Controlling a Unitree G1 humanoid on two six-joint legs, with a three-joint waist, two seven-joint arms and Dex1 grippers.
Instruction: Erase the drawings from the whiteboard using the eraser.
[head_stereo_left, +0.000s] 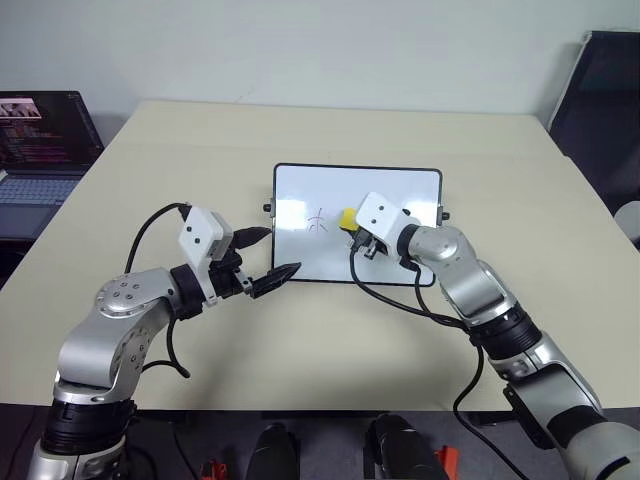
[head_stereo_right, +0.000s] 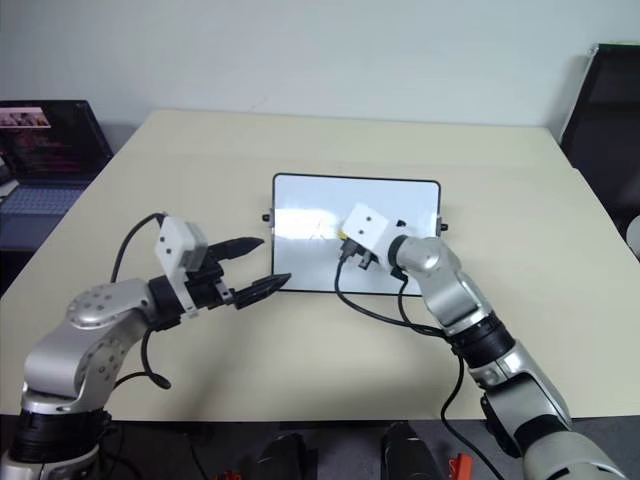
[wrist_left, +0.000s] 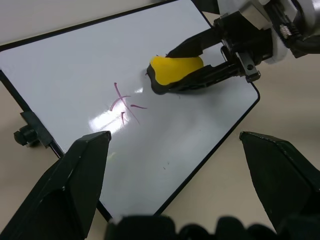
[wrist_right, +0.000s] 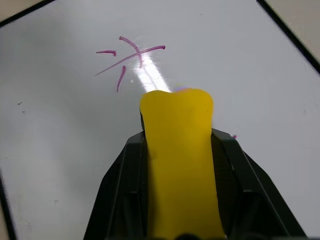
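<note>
While clamped between the right tool's (wrist_left: 200, 62) black fingers, the small yellow oblong eraser with a dark underside (wrist_right: 179, 165) sits against the glossy white board with thin black frame (head_stereo_left: 300, 190), just beside a thin purplish cross-like marker drawing (wrist_right: 131, 57) near the board's middle. Only this one scribble is plain to see; a tiny mark shows by the eraser's side. Whiteboard stands tilted mid-way across the pale beige surface (head_stereo_left: 200, 140). Left tool (head_stereo_left: 270, 258) hovers at the board's near left corner, fingers spread apart, holding nothing. Open dark laptop (head_stereo_left: 40, 150) stands at far left.
</note>
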